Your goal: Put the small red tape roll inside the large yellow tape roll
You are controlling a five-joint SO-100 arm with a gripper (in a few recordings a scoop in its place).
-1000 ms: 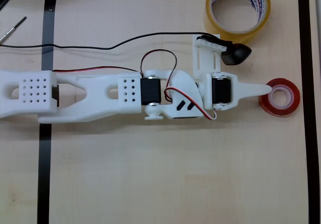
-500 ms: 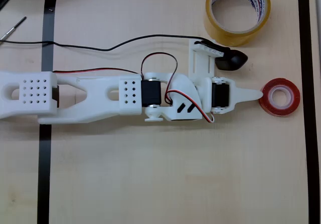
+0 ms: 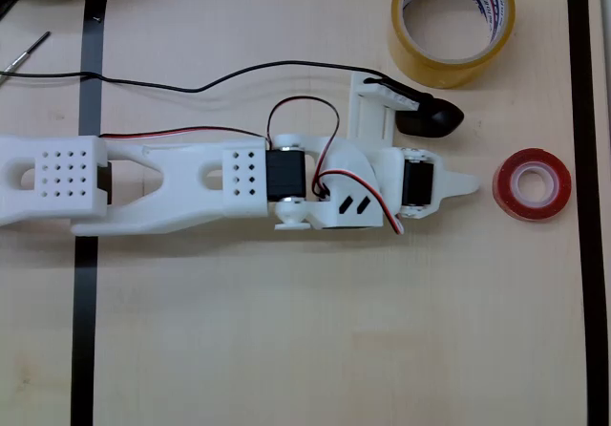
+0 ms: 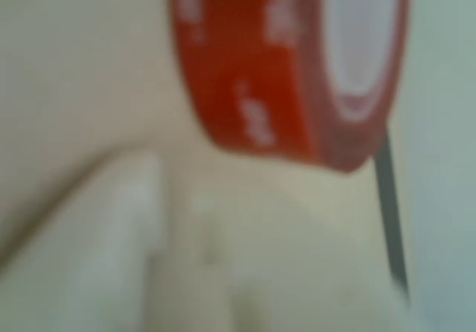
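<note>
In the overhead view the small red tape roll point(image 3: 532, 184) lies flat on the table at the right, white core up. The large yellow tape roll point(image 3: 453, 20) stands at the top right, touching the black tape border. My gripper point(image 3: 466, 185) points right, with its white tip a short gap left of the red roll and touching nothing. Its jaws are stacked under one another, so their gap is hidden. The wrist view is blurred: the red roll point(image 4: 290, 64) fills the top close up, and a white finger point(image 4: 149, 272) shows at the lower left.
Black tape lines point(image 3: 92, 206) frame the wooden work area. A black cable point(image 3: 191, 87) runs across the table to the wrist camera point(image 3: 430, 118), just below the yellow roll. A metal tool point(image 3: 24, 53) lies at the top left outside the frame.
My gripper has drawn back to the left, from its tip over the red roll's rim to a gap clear of it. Neither roll has moved.
</note>
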